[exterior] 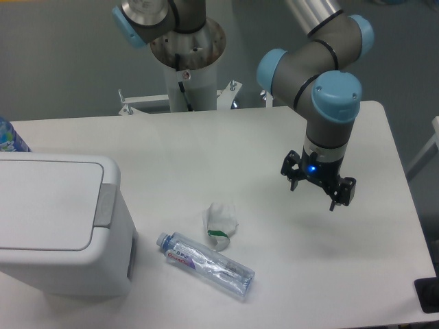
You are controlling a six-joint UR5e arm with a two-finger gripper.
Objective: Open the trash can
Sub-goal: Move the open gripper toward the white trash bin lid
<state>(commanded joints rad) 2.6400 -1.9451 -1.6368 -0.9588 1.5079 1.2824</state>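
Trash can [58, 226]: large boxy white plastic bin with rounded corners, at the far left of the worktop [206, 147], partly cut by the frame edge. Flat white lid [44, 202] down and flush, so the task is judged not yet begun. Grey tab [105, 205] on the right-hand rim, facing the arm; likely the release or lifting point.

Blue-patterned object [10, 137]: behind the bin at the left edge, mostly out of frame; identity unclear.

Plastic water bottle [206, 264]: clear, lying on its side just right of the bin's lower front, cap toward the bin.

Crumpled white paper cup or wrapper [221, 221]: green marking, just beside the bottle, between bin and arm.

End effector [317, 190]: 2 dark fingers pointing down, parted, nothing between them; hovers above the right half of the worktop, well apart from the bin. Blue light lit on its body.

Handling note, step in hand (approach to the tab): travel left at a height that clears the cup and bottle, then descend at the bin's right rim. Whether the tab wants a press or a lift cannot be told from this view; contact should be square on the grey tab, not on the lid panel, and gentle enough not to shove the bin leftward.
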